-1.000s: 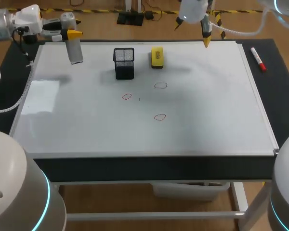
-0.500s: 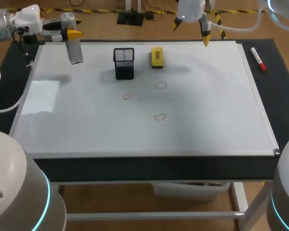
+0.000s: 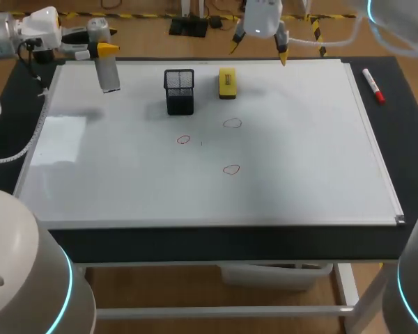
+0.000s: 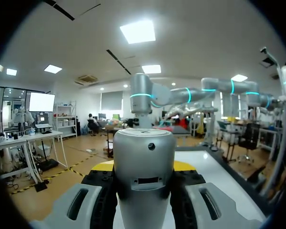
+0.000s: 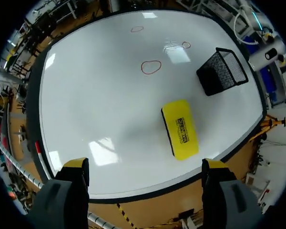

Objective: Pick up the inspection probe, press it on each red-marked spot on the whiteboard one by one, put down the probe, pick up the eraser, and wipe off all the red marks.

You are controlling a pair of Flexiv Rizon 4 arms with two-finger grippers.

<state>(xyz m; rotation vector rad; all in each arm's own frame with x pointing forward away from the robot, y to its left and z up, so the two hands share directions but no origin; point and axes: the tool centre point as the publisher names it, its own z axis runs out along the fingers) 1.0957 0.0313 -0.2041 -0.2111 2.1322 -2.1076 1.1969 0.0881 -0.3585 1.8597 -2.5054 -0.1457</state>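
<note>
From the head view, the left end effector [image 3: 101, 50] sat over the far left corner of the whiteboard [image 3: 299, 153], pinching the inspection probe [image 3: 109, 75], a grey cylinder that hung down from its yellow tips above the board. The right end effector [image 3: 258, 50] hovered above the board's far edge near the middle, its two fingers spread wide and holding nothing. The yellow eraser [image 3: 227, 82] lay flat on the board, just beside a black mesh holder [image 3: 180, 91] that stood upright to its left. Three red marks [image 3: 184, 139], small drawn rings, lay nearer the middle of the board, well apart from both end effectors. A marker [image 3: 373, 85] with a red cap rested on the dark surface [image 3: 407, 139] beyond the board's right edge.

In the left wrist view, the probe's silver body filled the gap between the fingers, with a black pad pressed against it on each side and the yellow tips showing just behind it.

In the right wrist view, the fingers stood far apart with only air between them. The eraser lay ahead of them on the board, the mesh holder beyond and to one side of it, and the red rings farther out.
</note>
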